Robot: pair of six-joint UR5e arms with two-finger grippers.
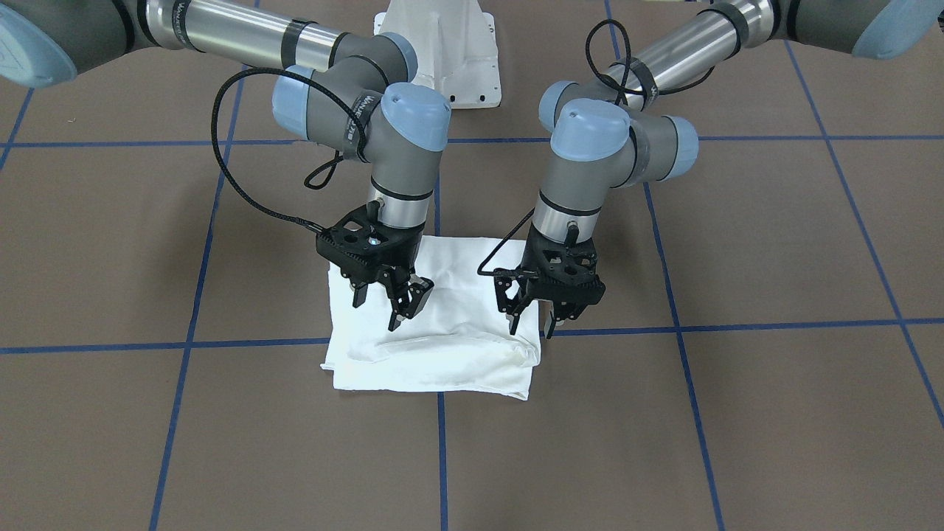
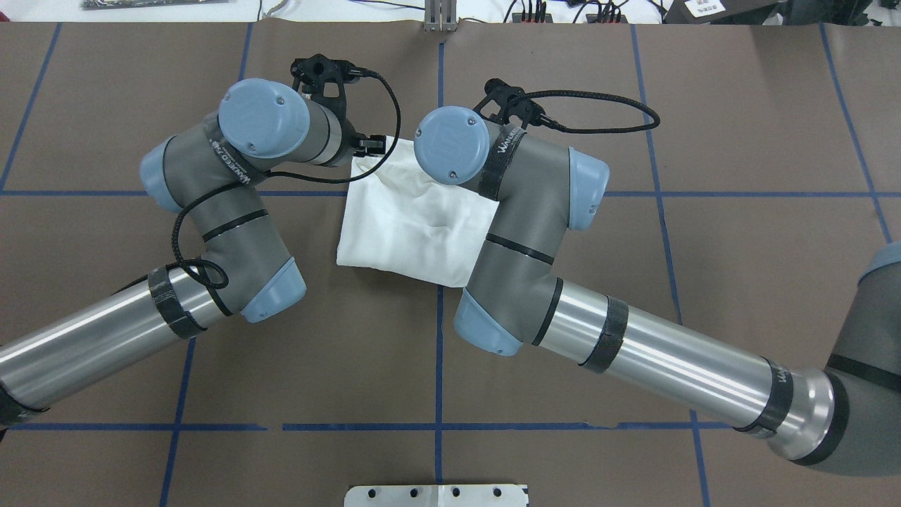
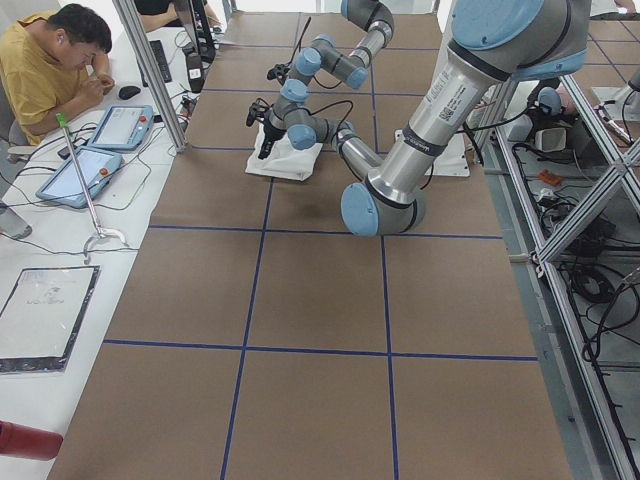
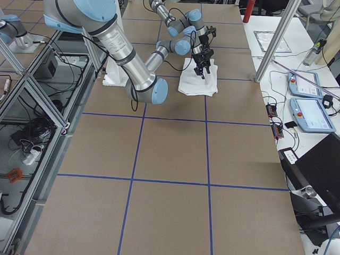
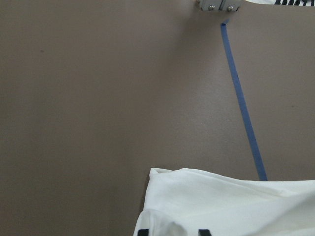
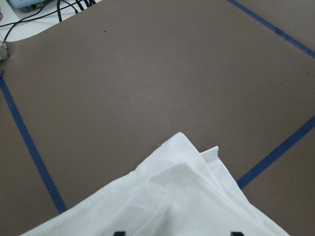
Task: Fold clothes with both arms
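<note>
1. The white T-shirt (image 1: 435, 354) lies folded into a compact, layered rectangle on the brown worktop (image 1: 737, 413). It sits directly beneath both hands. Only plain white cloth shows, so the folding looks far along.
2. The left hand (image 1: 532, 323) hangs over one side of the bundle with its fingers apart and pointing down, and nothing is between them. The bundle's side edge lies just under its outer finger.
3. The right hand (image 1: 383, 302) hangs over the other side, tilted, also spread and empty. The cloth is below it rather than gripped.
4. This mirrored stance, one hand per side, probably suits a two-handed pinch or press on the bundle. That is a judgement only.
5. The front-facing view shows both finger gaps plainly. In the overhead view the left arm (image 2: 239, 183) and right arm (image 2: 521, 211) partly cover the hands, but that view does show the shirt's robot-side edge lying flat.
6. The left wrist view adds a stacked corner just ahead of that hand's fingertips (image 5: 204, 231), beside a blue tape line (image 5: 243, 108).
7. The right wrist view shows two offset layers at the corner ahead of its hand, a mismatch the wider views cannot resolve.
</note>
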